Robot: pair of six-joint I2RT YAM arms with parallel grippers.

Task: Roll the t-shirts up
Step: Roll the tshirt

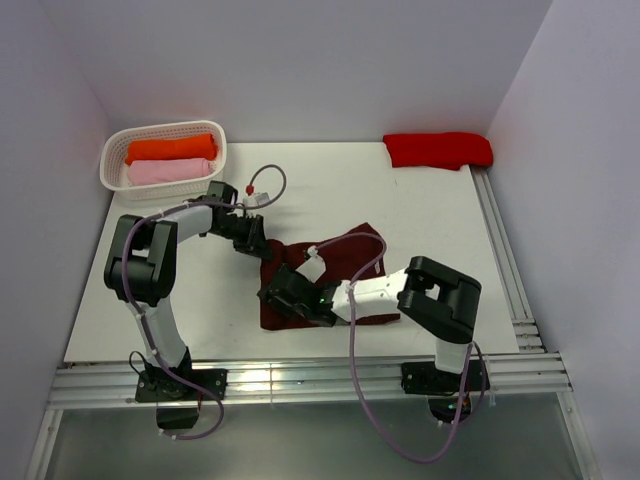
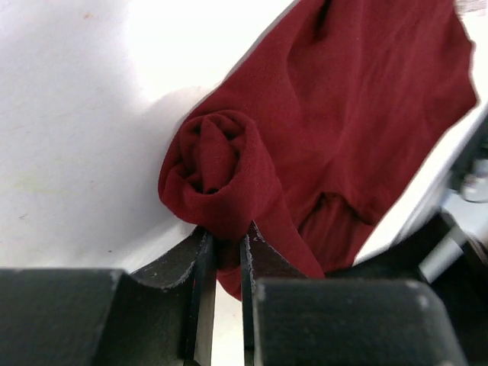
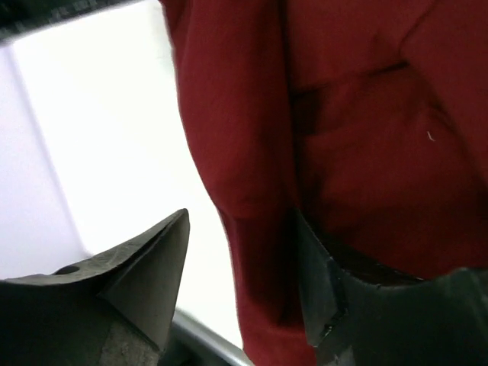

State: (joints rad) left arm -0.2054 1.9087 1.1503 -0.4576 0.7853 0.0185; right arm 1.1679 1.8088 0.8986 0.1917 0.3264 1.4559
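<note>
A dark maroon t-shirt [image 1: 340,265] lies crumpled on the white table, its left edge rolled up. In the left wrist view the rolled end [image 2: 217,164] is a tight spiral, and my left gripper [image 2: 227,248] is shut on a fold of cloth just under it. In the top view that left gripper [image 1: 258,247] sits at the shirt's far left corner. My right gripper [image 1: 283,293] is at the near left edge. Its jaws [image 3: 240,217] stand open around the rolled edge of the shirt [image 3: 366,114], the cloth lying against the right finger [image 3: 316,282].
A white basket [image 1: 110,165] at the back left holds a rolled orange t-shirt [image 1: 170,149] and a rolled pink one [image 1: 170,172]. A bright red t-shirt [image 1: 437,150] lies at the back right. Metal rails run along the near edge [image 1: 300,380] and right side [image 1: 500,240].
</note>
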